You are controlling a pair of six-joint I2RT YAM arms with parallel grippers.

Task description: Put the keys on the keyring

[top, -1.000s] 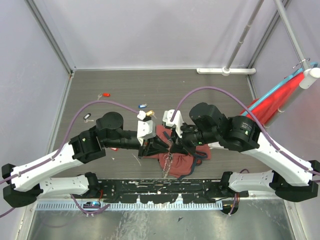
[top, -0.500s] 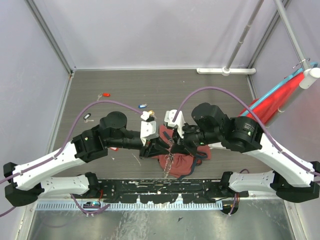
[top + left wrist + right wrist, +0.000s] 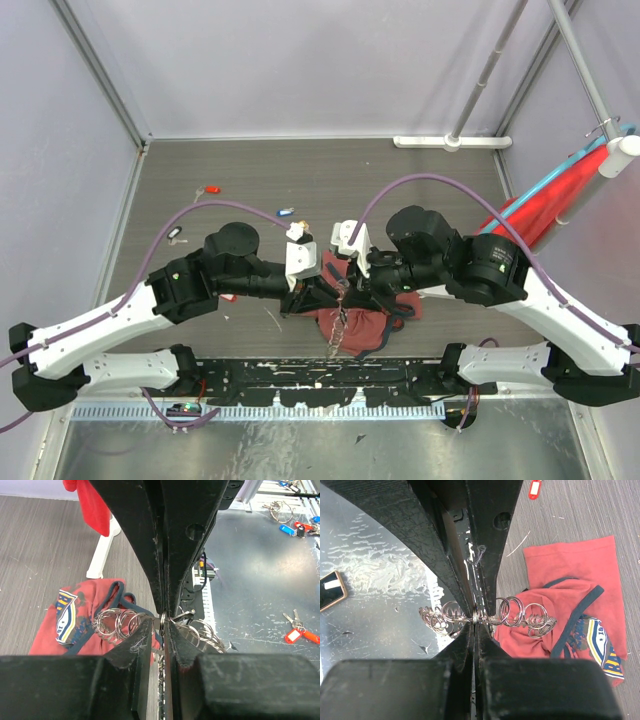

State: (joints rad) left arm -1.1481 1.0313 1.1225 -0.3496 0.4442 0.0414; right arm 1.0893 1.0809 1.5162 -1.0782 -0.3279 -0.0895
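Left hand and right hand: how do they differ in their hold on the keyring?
The left hand shows a narrow gap between its fingers, while the right hand is shut tight. The right hand pinches the keyring by its wire; whether the left hand presses it is unclear. Both meet at the same spot on the ring.

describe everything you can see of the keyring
The keyring is a thin silvery wire ring strung with many small metal loops, bunched in a spiky row. It hangs in the air above the dark-red bag, pinched in the shut jaws of the right gripper; the left gripper brackets it too, grip unclear.
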